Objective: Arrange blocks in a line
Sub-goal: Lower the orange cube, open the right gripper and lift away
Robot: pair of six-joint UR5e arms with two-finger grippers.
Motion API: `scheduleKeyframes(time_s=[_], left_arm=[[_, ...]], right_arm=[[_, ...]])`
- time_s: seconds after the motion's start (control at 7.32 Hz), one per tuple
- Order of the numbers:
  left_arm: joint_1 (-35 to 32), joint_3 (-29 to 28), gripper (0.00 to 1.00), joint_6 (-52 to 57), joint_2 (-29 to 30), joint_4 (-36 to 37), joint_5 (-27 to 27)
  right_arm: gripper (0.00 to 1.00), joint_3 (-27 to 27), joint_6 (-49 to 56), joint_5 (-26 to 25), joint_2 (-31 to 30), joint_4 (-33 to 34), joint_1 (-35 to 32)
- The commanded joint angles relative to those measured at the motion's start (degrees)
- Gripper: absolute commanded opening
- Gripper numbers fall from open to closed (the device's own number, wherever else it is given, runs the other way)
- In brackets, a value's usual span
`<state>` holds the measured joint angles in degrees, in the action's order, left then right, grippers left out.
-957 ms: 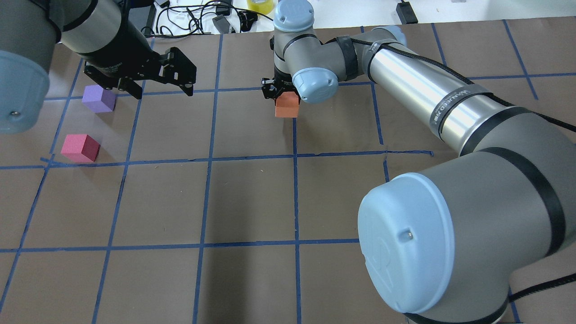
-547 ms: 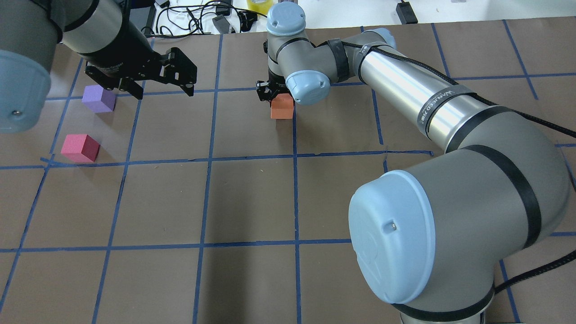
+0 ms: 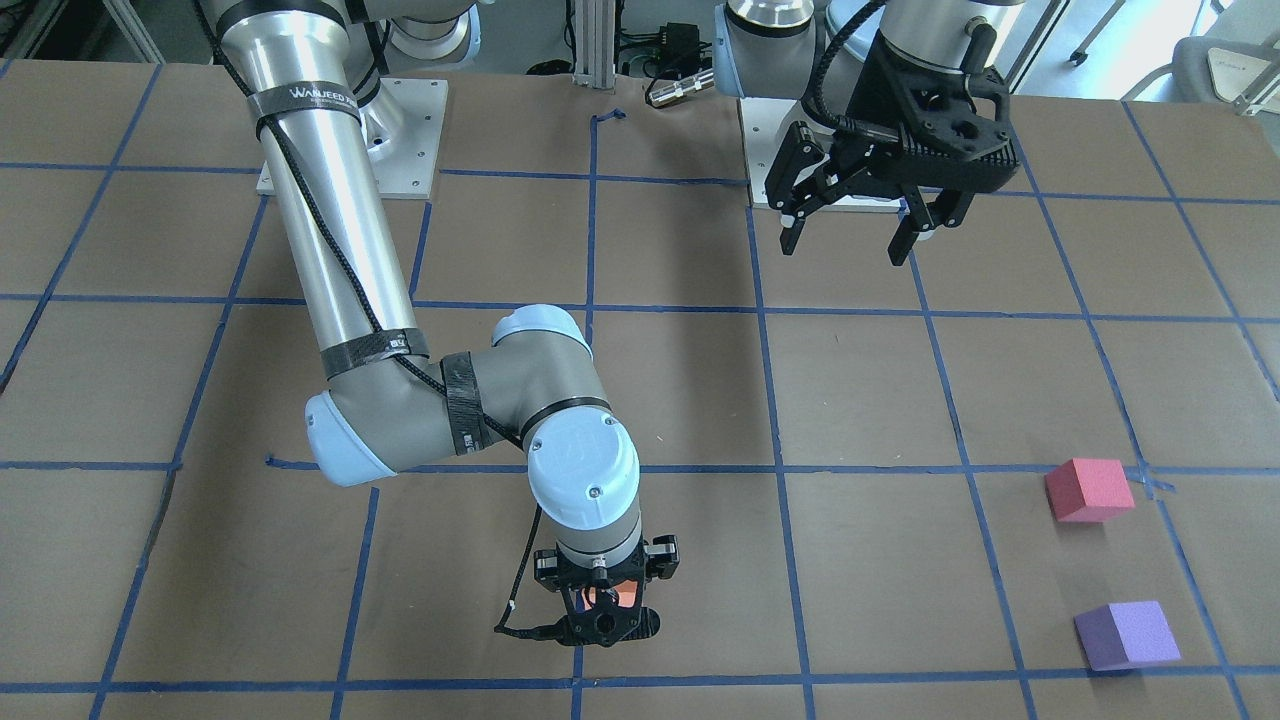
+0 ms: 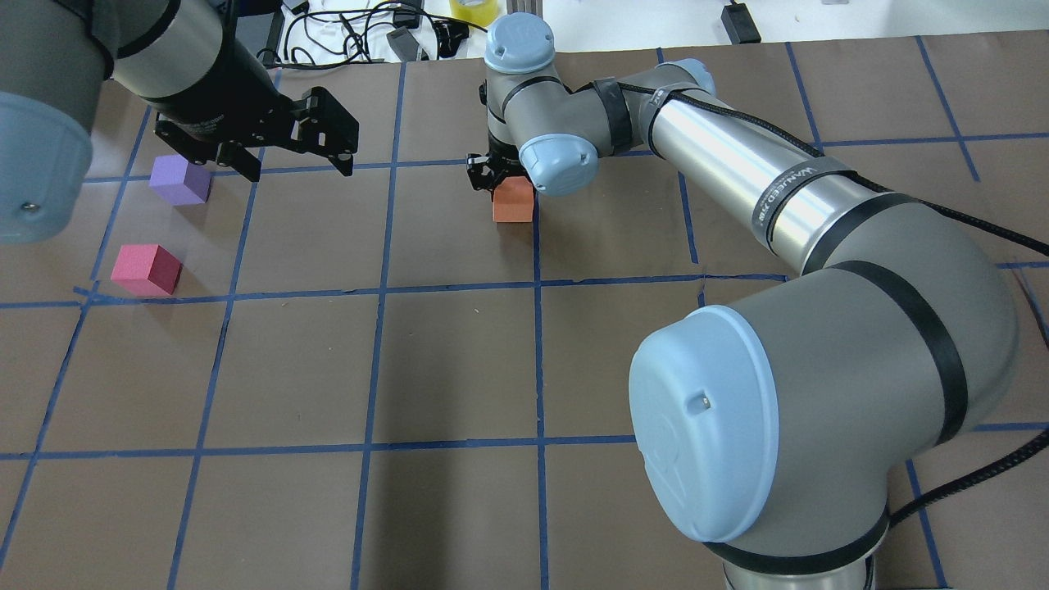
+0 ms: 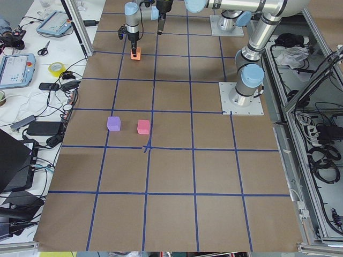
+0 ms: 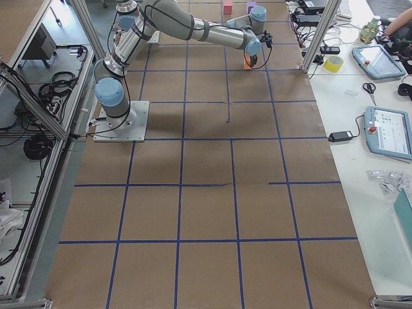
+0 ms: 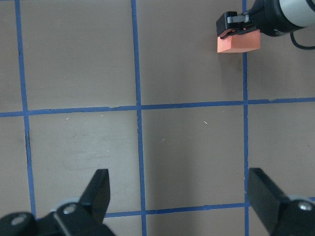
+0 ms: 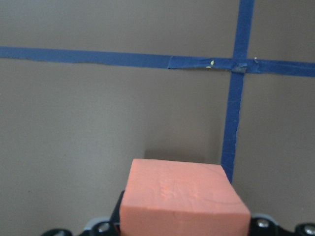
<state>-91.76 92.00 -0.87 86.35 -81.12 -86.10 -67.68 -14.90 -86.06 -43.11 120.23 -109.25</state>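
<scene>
My right gripper (image 4: 500,174) is shut on the orange block (image 4: 513,202) and holds it low over the brown table beside a blue tape line. I cannot tell whether the block touches the table. The block fills the bottom of the right wrist view (image 8: 182,199) and shows between the fingers in the front view (image 3: 612,596). The purple block (image 4: 180,180) and the pinkish-red block (image 4: 147,269) sit on the table at the left, close together. My left gripper (image 4: 295,164) is open and empty, hovering high above the table, well away from the purple block.
Blue tape lines (image 4: 537,328) divide the brown table into squares. Cables and a yellow tape roll (image 4: 474,8) lie beyond the far edge. My right arm's elbow (image 4: 787,410) bulks over the near right. Mounting plates (image 3: 400,110) stand at the robot's side.
My right gripper has lowered the orange block a short way, toward the table. The left arm, the purple block and the pinkish-red block have not moved.
</scene>
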Motion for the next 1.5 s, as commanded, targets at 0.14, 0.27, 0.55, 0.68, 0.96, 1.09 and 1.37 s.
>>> scheduleKeyframes(time_s=[0.14,0.27,0.55,0.68,0.96,1.09,1.37], left_arm=[[0.0,0.02,1.0,0.08,-0.04,-0.09,-0.03],[0.0,0.02,1.0,0.08,-0.13,0.0,-0.03],[0.0,0.02,1.0,-0.01,-0.04,-0.09,-0.03],[0.0,0.02,1.0,-0.01,-0.04,-0.09,-0.03],[0.0,0.02,1.0,0.16,-0.13,-0.09,-0.03],[0.0,0.02,1.0,-0.1,-0.13,0.0,-0.03],[0.61,-2.25,1.0,-0.36,1.44,1.13,0.84]], right_arm=[[1.0,0.0,-0.39,0.28,-0.13,-0.17,0.0],[1.0,0.0,-0.74,0.45,-0.3,-0.17,0.0],[1.0,-0.08,-0.83,-0.07,-3.27,-1.31,-0.35],[1.0,-0.08,-0.75,-0.33,-6.86,-5.49,0.78],[1.0,-1.13,1.09,0.44,-14.94,-13.75,4.98],[1.0,-1.31,4.93,0.37,-19.07,-18.84,7.53],[0.99,-2.71,11.97,-0.42,-27.07,-29.38,13.5]])
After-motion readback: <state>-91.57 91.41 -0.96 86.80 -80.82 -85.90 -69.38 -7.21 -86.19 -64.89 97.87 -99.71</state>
